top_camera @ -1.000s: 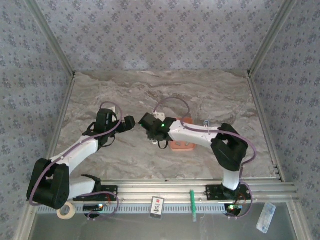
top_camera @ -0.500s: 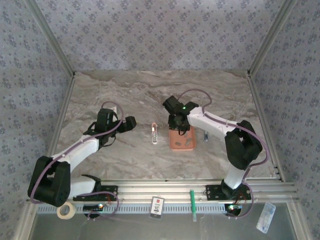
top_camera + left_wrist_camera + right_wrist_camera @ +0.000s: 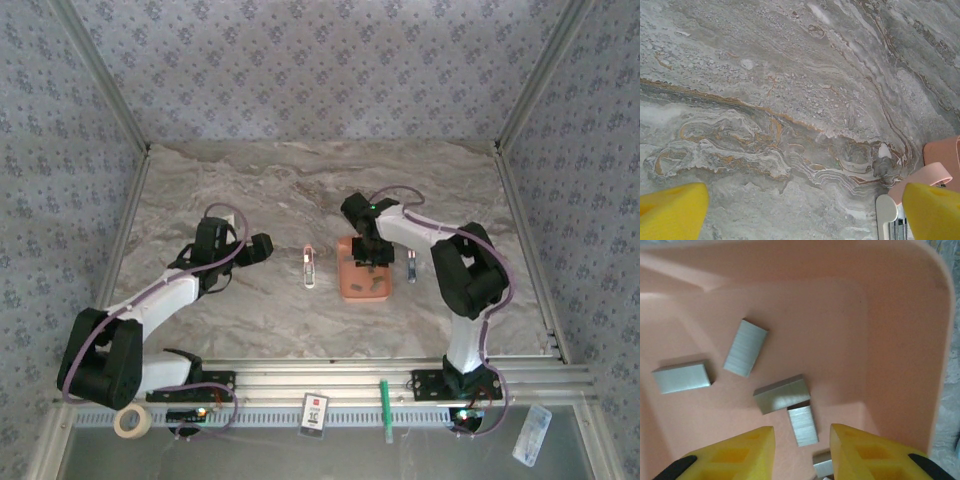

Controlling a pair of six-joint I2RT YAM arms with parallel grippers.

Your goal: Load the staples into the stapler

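Five staples (image 3: 781, 393) show in one tray (image 3: 900, 340). One stapler (image 3: 309, 267) lies on the table (image 3: 250, 190). One tape roll (image 3: 131, 421), one card (image 3: 315, 412), one pen (image 3: 384, 410).

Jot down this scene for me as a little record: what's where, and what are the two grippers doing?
table: marbled grey surface
stapler: lying on the table, left of the tray, no gripper on it
tray: salmon-pink, holds the staples
staples: several loose grey strips in the tray
right gripper: open, hovering over the staples
left gripper: open, over the table beside the stapler
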